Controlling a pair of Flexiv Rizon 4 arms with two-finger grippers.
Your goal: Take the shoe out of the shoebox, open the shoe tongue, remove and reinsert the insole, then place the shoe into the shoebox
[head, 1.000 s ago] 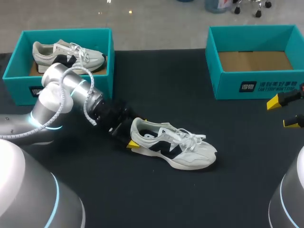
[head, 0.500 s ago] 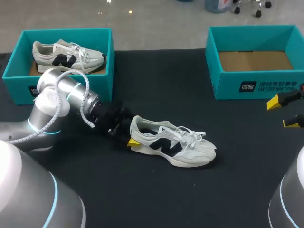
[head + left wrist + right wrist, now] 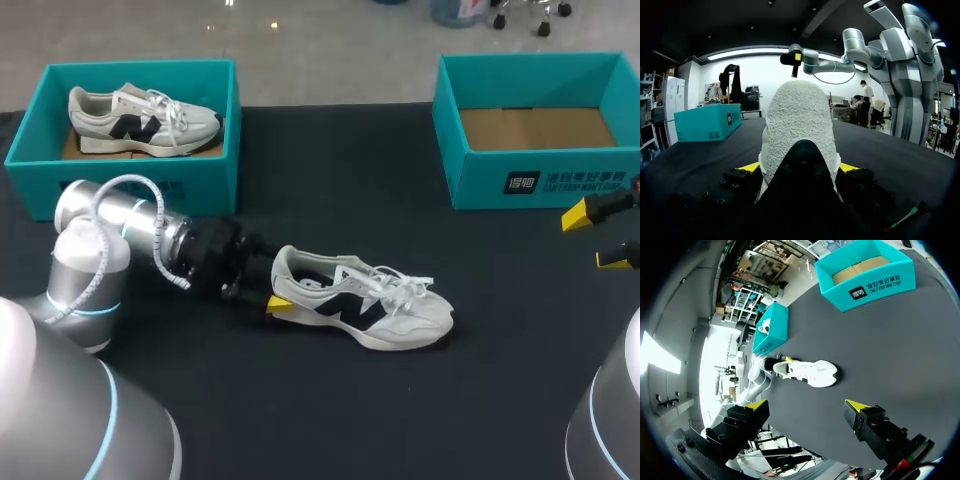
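Item: shoe [image 3: 360, 305], white with dark side mark; out of its box, lying sole-down near the middle of the black table [image 3: 330, 400], toe toward the right arm's side, laces [image 3: 400, 290] tied over the tongue.

Holder: left gripper [image 3: 268, 290] at the heel; in its wrist view the heel [image 3: 800, 130] fills the gap between the two yellow tips, one tip touching each side; fingers closed onto the heel, about a heel's width apart.

Idle: right gripper [image 3: 600, 237] at the table's right edge, well apart from the shoe; fingers spread wide, nothing between them, also seen in its own view [image 3: 806, 406].

Nearby: empty box [image 3: 480, 180] at the far right; left box [image 3: 40, 190] at the far left, with a second shoe [image 3: 140, 115] in it.

Step, as judged: taking-out done; opening the tongue is in hand, not yet begun.

Next move, as judged: left gripper to steady the heel; right arm to cross to the laces, narrow its fingers, pinch the tongue's upper edge and draw it up and forward; the tied laces may resist.
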